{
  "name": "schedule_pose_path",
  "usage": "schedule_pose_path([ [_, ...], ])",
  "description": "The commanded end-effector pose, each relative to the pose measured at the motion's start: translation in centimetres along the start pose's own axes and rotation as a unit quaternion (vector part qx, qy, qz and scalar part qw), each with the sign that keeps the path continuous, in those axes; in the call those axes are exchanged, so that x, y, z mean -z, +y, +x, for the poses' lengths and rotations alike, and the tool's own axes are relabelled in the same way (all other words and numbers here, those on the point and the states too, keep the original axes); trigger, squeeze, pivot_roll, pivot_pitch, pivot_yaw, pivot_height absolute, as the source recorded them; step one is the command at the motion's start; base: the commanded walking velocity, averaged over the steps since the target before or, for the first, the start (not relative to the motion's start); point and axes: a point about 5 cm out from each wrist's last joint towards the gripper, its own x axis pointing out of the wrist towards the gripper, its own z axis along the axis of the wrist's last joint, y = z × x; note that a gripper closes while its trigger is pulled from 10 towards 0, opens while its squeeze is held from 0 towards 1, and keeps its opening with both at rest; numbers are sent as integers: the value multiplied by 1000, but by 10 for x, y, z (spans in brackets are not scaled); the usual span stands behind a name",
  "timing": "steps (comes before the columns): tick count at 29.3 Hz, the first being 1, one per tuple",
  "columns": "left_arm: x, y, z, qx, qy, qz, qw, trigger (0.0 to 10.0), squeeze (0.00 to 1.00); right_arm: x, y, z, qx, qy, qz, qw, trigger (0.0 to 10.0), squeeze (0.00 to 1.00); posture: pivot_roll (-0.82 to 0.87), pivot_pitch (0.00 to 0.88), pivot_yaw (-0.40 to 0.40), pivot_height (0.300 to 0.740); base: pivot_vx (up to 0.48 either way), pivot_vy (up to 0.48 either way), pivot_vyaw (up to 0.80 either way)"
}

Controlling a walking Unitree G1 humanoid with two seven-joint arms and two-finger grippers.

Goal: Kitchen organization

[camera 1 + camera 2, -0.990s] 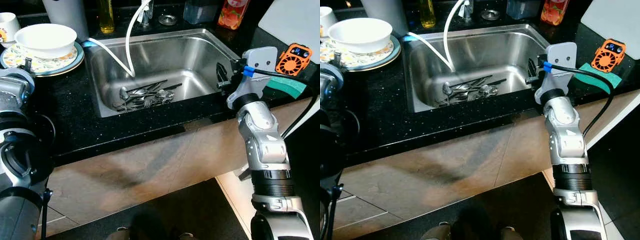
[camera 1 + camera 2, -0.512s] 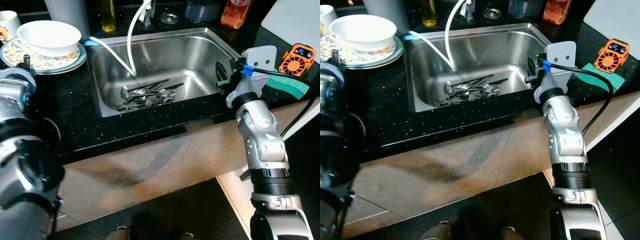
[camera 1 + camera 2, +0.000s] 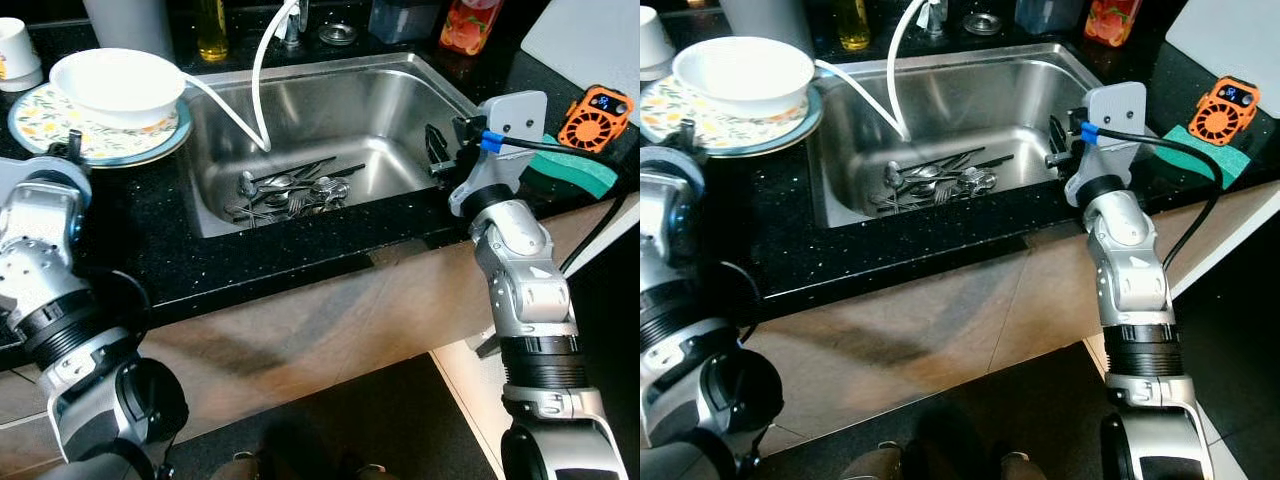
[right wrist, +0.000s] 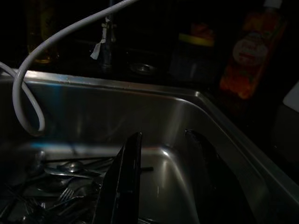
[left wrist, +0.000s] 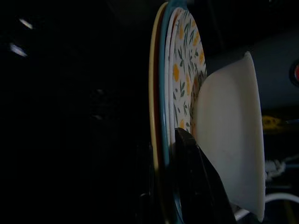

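Observation:
A white bowl (image 3: 118, 85) sits on a stack of floral plates (image 3: 100, 135) on the black counter, left of the steel sink (image 3: 330, 100). My left gripper (image 3: 68, 150) is at the stack's near rim. In the left wrist view one black finger (image 5: 196, 186) lies over the plates' rim (image 5: 180, 70), under the bowl (image 5: 229, 140); the other finger is lost in the dark. Several pieces of cutlery (image 3: 290, 190) lie on the sink floor. My right gripper (image 3: 437, 150) hangs open over the sink's right end, its fingers (image 4: 126, 182) apart and holding nothing.
A white hose (image 3: 258, 70) loops from the tap into the sink. A green sponge (image 3: 575, 172) and an orange device (image 3: 596, 115) lie on the counter at right. Bottles (image 3: 465, 25) stand behind the sink, and a cup (image 3: 18, 55) at far left.
The plate stack with the bowl has shifted right, and its rim now overlaps the sink's left edge. My left arm has swung with it. The right arm has stayed put.

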Motion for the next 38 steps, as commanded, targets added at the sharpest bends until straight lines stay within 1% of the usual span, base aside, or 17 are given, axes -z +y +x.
schedule_pose_path([
  [1, -11, 10, -6, -46, -24, 21, 998, 10000, 0, 3, 2, 0, -8, 3, -2, 1000, 10000, 0, 158, 187, -42, 740, 0, 0, 0],
  [4, -24, 12, -13, -86, -50, 46, 994, 10000, 0, 3, 3, 2, -13, 3, -2, 1000, 10000, 0, 162, 185, -46, 740, 0, 0, 0],
  [11, -14, 20, -16, -124, -1, 52, 991, 10000, 0, 3, 4, 3, -18, 2, -4, 1000, 10000, 0, 162, 185, -46, 740, 0, 0, 0],
  [12, -6, 26, -18, -133, 16, 49, 990, 10000, 298, 2, 4, 4, -19, 2, -5, 1000, 10000, 0, 162, 185, -46, 740, 0, 0, 0],
  [13, -4, 28, -18, -134, 20, 49, 990, 10000, 298, 2, 4, 4, -19, 2, -5, 1000, 10000, 0, 162, 185, -46, 740, 0, 0, 0],
  [14, 0, 29, -20, -134, 28, 42, 990, 10000, 1000, 2, 4, 4, -19, 2, -5, 1000, 10000, 0, 162, 185, -46, 740, 0, 0, 0],
  [19, 19, 21, -32, -105, 59, 12, 993, 10000, 1000, 3, 5, 5, -23, 1, -8, 1000, 10000, 0, 157, 178, -46, 740, 0, 0, 0],
  [20, 23, 18, -35, -96, 64, 10, 993, 10000, 102, 3, 5, 5, -24, 1, -8, 1000, 10000, 0, 157, 178, -46, 740, 0, 0, 0],
  [21, 24, 15, -37, -81, 59, 24, 995, 10000, 0, 2, 5, 5, -25, 0, -8, 1000, 10000, 0, 157, 178, -46, 740, 0, 0, 0],
  [24, 26, 7, -43, -58, 31, 68, 995, 10000, 0, 2, 6, 6, -27, -1, -8, 1000, 10000, 0, 156, 175, -50, 740, 0, 0, 0],
  [25, 26, -1, -48, -27, 6, 120, 992, 10000, 0, 1, 6, 6, -27, -1, -9, 1000, 10000, 0, 156, 175, -50, 740, 0, 0, 0],
  [26, 29, -11, -54, 10, -13, 200, 980, 10000, 0, 1, 7, 7, -28, -2, -8, 1000, 10000, 0, 156, 175, -50, 740, 0, 0, 0],
  [27, 29, -15, -56, 33, -22, 246, 968, 10000, 0, 1, 7, 7, -29, -2, -8, 1000, 10000, 0, 156, 175, -50, 740, 0, 0, 0],
  [31, 34, -17, -53, 64, -12, 346, 936, 10000, 0, 1, 8, 7, -29, -3, -8, 1000, 10000, 0, 157, 173, -48, 740, 0, 0, 0],
  [34, 40, -26, -53, 140, 14, 456, 879, 10000, 0, 1, 7, 7, -27, -4, -8, 1000, 10000, 0, 158, 176, -43, 740, 0, 0, 0],
  [36, 49, -31, -58, 195, 75, 474, 855, 10000, 0, 1, 5, 6, -24, -4, -9, 1000, 10000, 0, 158, 176, -43, 740, 0, 0, 0],
  [38, 51, -31, -59, 207, 90, 474, 851, 10000, 0, 1, 5, 6, -24, -4, -9, 1000, 10000, 0, 158, 176, -43, 740, 0, 0, 0],
])
